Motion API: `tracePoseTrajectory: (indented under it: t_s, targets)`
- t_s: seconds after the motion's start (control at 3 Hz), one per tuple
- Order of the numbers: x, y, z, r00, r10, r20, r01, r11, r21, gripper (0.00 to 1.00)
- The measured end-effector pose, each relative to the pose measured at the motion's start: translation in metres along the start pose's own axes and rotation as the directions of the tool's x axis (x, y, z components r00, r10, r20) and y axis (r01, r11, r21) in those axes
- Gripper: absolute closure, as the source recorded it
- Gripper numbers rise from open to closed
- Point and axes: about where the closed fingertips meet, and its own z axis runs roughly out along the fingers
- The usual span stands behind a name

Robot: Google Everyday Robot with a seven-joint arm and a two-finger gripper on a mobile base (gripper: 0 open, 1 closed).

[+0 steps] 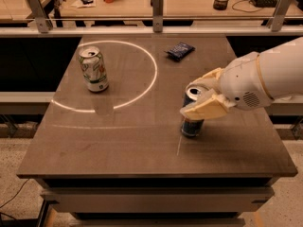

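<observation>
A dark blue drink can (191, 126) stands upright on the brown table (118, 136), right of the middle. My gripper (189, 98) reaches in from the right on a white arm and is open around the can's upper part. One cream finger (204, 109) crosses in front of the can and the other finger (208, 77) sits behind its rim. The can's open top shows between them. A green and white can (94, 70) stands upright at the far left, apart from the gripper.
A small dark blue snack packet (179, 50) lies near the table's far edge. A bright ring of light (154, 70) curves across the tabletop. Behind the table runs a rail with metal posts (157, 4), and beyond it a desk with clutter.
</observation>
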Motion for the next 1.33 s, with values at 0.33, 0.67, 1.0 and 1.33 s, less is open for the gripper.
tracePoseTrajectory:
  t_s: [0.33, 0.67, 1.0, 1.33]
  targets:
    - [0.000, -0.003, -0.004, 1.000, 0.000, -0.013, 0.000, 1.0000, 0.008, 0.92]
    - [0.004, -0.027, -0.012, 0.998, 0.003, -0.061, 0.000, 0.9990, 0.045, 1.00]
    - [0.014, -0.068, -0.019, 0.993, 0.029, -0.117, -0.018, 0.9957, 0.091, 1.00]
    - [0.024, -0.120, -0.029, 0.986, 0.100, -0.136, -0.078, 0.9842, 0.159, 1.00]
